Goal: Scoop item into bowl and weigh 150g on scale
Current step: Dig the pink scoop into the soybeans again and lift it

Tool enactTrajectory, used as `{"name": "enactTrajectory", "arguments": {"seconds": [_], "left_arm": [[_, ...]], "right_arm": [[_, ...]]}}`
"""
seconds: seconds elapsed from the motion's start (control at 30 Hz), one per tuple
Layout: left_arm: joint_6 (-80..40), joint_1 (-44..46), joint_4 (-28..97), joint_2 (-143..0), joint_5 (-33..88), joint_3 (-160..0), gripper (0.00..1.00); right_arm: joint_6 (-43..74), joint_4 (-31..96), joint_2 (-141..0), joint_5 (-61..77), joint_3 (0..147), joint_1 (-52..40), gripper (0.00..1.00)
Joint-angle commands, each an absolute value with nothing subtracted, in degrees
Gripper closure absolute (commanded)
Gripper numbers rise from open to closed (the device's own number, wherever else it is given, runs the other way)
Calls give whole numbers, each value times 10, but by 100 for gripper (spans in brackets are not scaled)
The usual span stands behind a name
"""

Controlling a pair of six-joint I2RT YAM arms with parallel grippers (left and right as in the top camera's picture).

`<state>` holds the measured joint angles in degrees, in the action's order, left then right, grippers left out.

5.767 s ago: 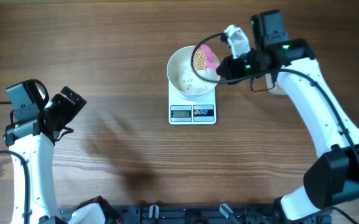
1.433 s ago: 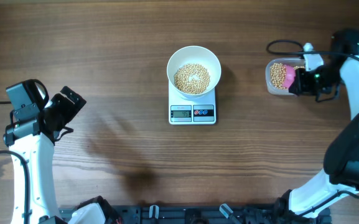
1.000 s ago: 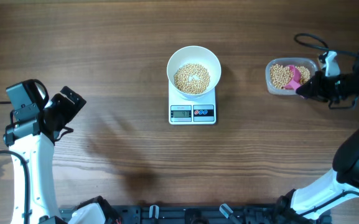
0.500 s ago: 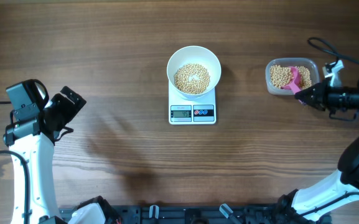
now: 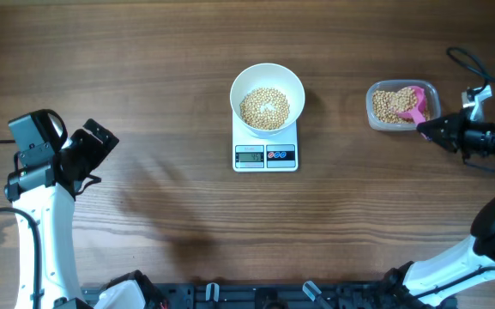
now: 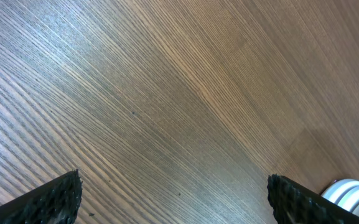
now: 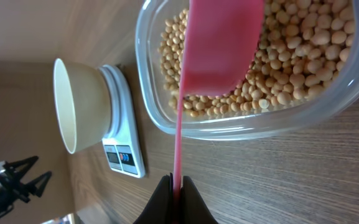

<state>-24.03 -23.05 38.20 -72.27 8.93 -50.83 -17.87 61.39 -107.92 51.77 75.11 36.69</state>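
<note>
A white bowl (image 5: 268,97) (image 7: 83,106) holding a pile of pale-tan beans (image 5: 265,108) stands on the white scale (image 5: 266,155) (image 7: 124,158) at mid-table. At the right, my right gripper (image 5: 431,130) (image 7: 176,185) is shut on the thin handle of a pink scoop (image 5: 415,108) (image 7: 219,46), whose blade lies over the beans (image 7: 291,56) in a clear plastic tub (image 5: 402,105) (image 7: 241,124). The scoop's open side is turned away, so its load is hidden. My left gripper (image 5: 95,148) (image 6: 173,199) is open over bare wood at the far left, with nothing between its fingers.
The right arm (image 5: 491,142) reaches in from the right edge, with a black cable (image 5: 470,64) looping above it. The left arm (image 5: 41,180) stands along the left edge. Dark fixtures (image 5: 213,293) line the front edge.
My right gripper has drawn back to the right with the pink scoop, whose blade slid to the tub's right side. The left arm, bowl and scale have stayed still.
</note>
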Motion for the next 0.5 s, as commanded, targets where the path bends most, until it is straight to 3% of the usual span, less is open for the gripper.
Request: {"name": "enactTrajectory", "arguments": {"seconds": [0.0, 0.33, 0.47], "left_arm": [[-229, -234, 380, -722, 96, -507, 0], [-229, -234, 380, -722, 96, -507, 0], [-229, -234, 380, -722, 96, -507, 0]], "right_arm": [[-180, 616, -1086, 556, 747, 378, 96], [-231, 657, -1086, 605, 747, 414, 96], [-302, 704, -1086, 638, 747, 419, 96]]}}
